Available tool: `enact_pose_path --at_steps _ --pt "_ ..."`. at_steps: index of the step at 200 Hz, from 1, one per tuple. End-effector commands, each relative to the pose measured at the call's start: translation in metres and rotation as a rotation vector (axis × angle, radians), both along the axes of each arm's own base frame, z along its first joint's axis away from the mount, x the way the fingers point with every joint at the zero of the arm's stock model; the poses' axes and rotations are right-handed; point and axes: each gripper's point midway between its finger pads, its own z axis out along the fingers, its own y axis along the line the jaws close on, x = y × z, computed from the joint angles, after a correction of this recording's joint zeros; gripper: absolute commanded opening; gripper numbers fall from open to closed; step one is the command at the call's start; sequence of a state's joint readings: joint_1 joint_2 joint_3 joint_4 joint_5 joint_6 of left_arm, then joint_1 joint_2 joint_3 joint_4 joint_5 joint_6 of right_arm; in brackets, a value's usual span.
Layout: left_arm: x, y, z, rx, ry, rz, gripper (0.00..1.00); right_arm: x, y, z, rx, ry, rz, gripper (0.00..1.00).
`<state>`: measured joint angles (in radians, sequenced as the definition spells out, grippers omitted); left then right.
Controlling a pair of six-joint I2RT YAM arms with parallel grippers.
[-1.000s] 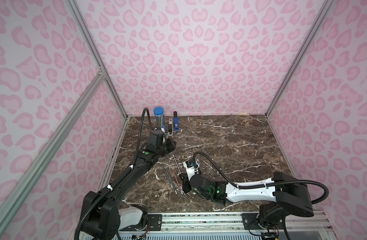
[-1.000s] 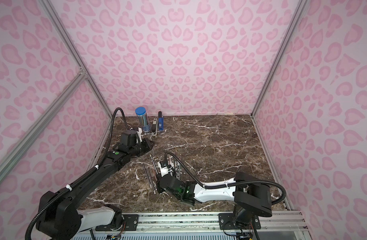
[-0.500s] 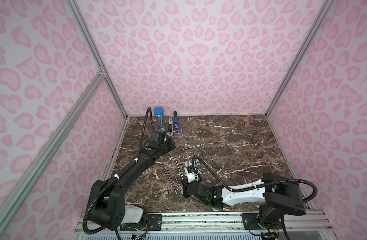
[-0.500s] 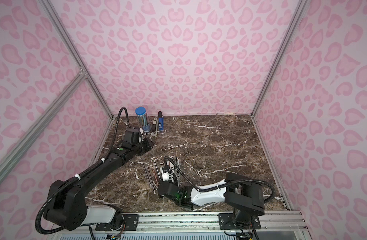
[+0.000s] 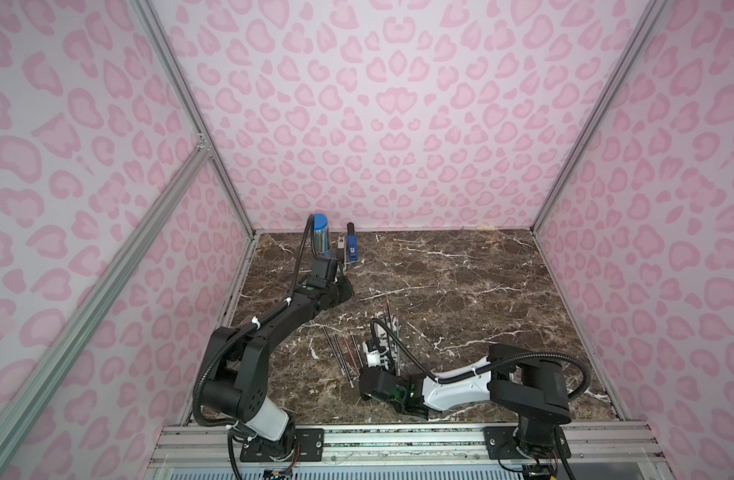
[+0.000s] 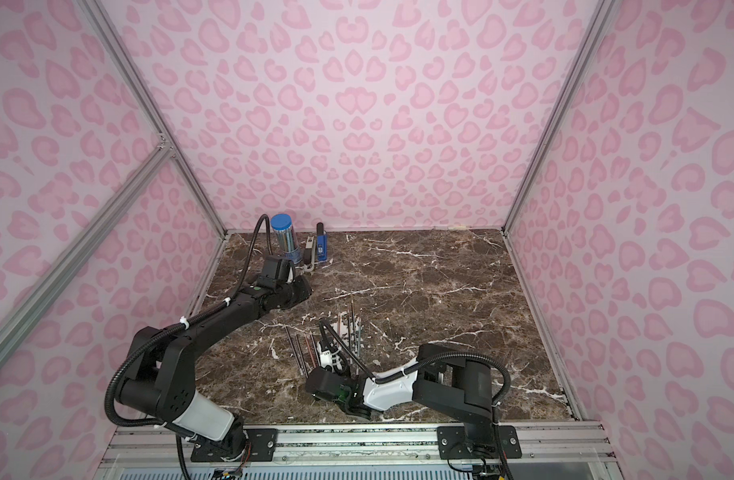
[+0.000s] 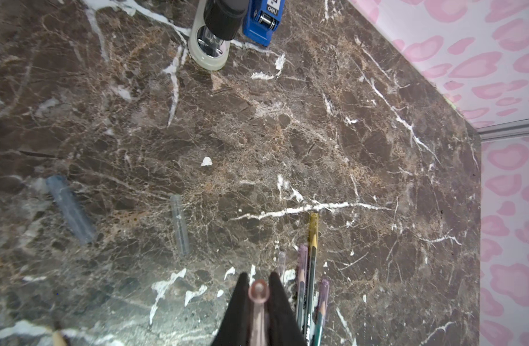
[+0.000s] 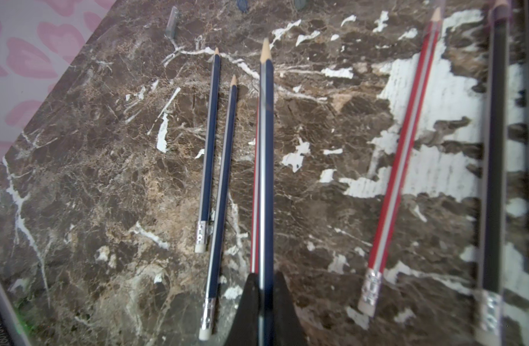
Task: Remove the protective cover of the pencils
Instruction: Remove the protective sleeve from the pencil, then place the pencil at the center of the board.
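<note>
Left gripper (image 7: 258, 281) is clamping a translucent pinkish cap (image 7: 258, 295); right gripper (image 8: 266, 276) is pinching a blue pencil (image 8: 266, 149) — other pencils (image 8: 219, 179) are lying on the marble table (image 8: 107, 179).

The left arm (image 5: 274, 328), mostly black, stretches away from its base with the elbow bent, the wrist low and nearly level. The left pincer (image 7: 257, 280) is pinched tight on a pinkish clear cap (image 7: 258, 295). The right arm (image 5: 457, 384), white along the forearm, lies folded low and points to the robot's left; the right pincer (image 8: 264, 277) is clamped on a blue pencil (image 8: 266, 149)
</note>
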<state>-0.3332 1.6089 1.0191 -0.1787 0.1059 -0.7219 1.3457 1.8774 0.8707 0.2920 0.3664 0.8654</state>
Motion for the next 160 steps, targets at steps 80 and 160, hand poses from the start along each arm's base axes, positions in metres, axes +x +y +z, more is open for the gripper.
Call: enact_pose_path --at_steps 80,160 --pt "0.029 -0.018 -0.035 0.02 0.072 -0.061 0.08 0.008 -0.008 -0.026 -0.049 0.044 -0.036 0.07" --pt "0.036 -0.017 -0.046 0.062 0.107 -0.065 0.06 0.013 -0.004 -0.033 -0.061 0.071 -0.033 0.17"
